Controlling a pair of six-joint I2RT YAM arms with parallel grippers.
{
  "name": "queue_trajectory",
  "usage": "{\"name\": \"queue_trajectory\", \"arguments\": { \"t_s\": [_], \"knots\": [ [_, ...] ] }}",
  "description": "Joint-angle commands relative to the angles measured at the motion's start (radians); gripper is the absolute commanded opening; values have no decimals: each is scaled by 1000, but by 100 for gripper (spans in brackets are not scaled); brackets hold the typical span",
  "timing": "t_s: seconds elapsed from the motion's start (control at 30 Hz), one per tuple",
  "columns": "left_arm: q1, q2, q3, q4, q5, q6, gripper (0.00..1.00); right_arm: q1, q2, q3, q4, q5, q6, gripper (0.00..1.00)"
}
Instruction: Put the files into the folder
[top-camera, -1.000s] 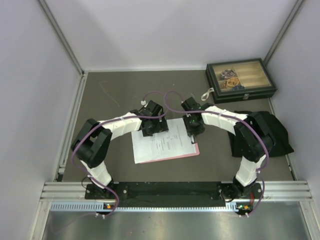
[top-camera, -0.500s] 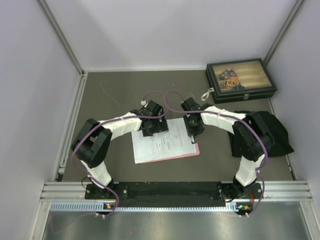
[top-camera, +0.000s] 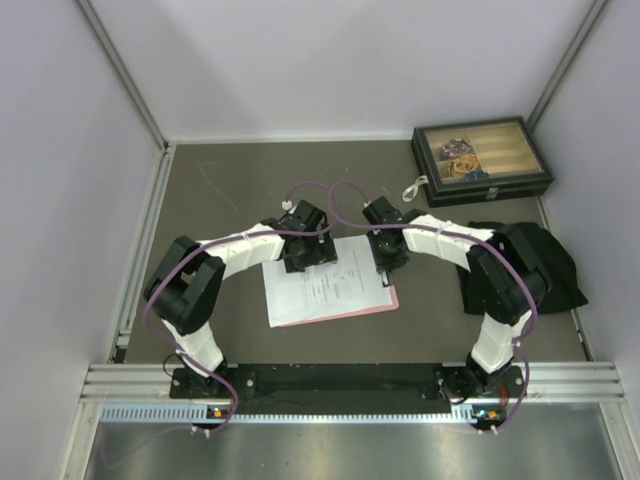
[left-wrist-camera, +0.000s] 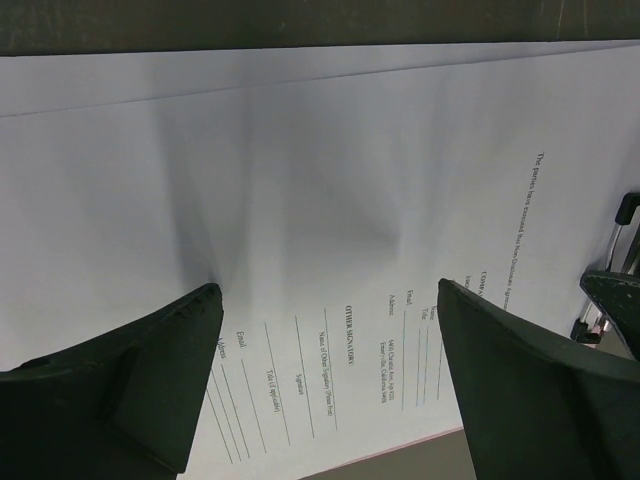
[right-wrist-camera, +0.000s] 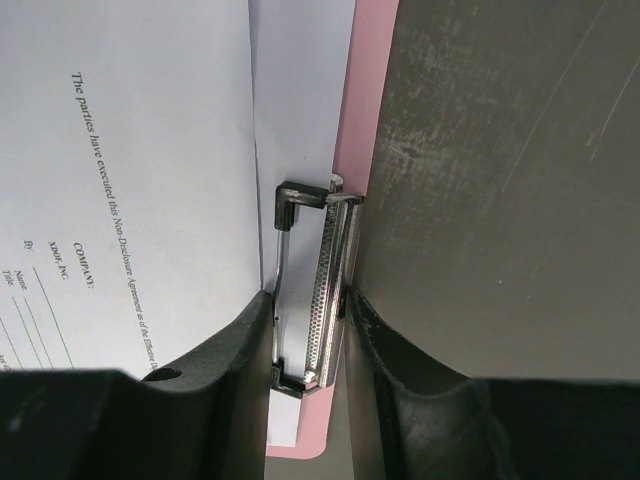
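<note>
The pink folder (top-camera: 389, 297) lies flat in the middle of the table, and the files (top-camera: 322, 287) rest on it as a white stack. The top sheet (left-wrist-camera: 300, 180) carries sparse print and signature lines. A second sheet's edge (right-wrist-camera: 300, 90) peeks out beside the pink board (right-wrist-camera: 365, 120). My right gripper (right-wrist-camera: 308, 305) is shut on the folder's metal clip (right-wrist-camera: 325, 290), one finger against the wire handle and the other against the perforated plate. My left gripper (left-wrist-camera: 328, 295) hovers open just above the sheet, nothing between its fingers.
A dark box with a glass lid (top-camera: 480, 160) sits at the back right, with a small white cord (top-camera: 413, 188) beside it. A black cloth (top-camera: 550, 262) lies under the right arm's elbow. Grey walls close in on three sides.
My right gripper's jaws have narrowed onto the clip. The left gripper has stayed in place over the paper, and the sheets have not visibly shifted.
</note>
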Motion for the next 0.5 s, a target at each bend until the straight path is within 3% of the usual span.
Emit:
{"name": "queue_trajectory", "arguments": {
  "t_s": [0.0, 0.1, 0.47],
  "knots": [
    [-4, 56, 12, -41, -24, 10, 93, 3, 29, -104, 209, -207, -24, 0],
    [-4, 73, 27, -69, -31, 19, 93, -29, 1, -155, 312, -345, -2, 0],
    [-5, 116, 51, -92, -21, 56, 94, -116, 6, -228, 444, -520, 36, 0]
  ]
}}
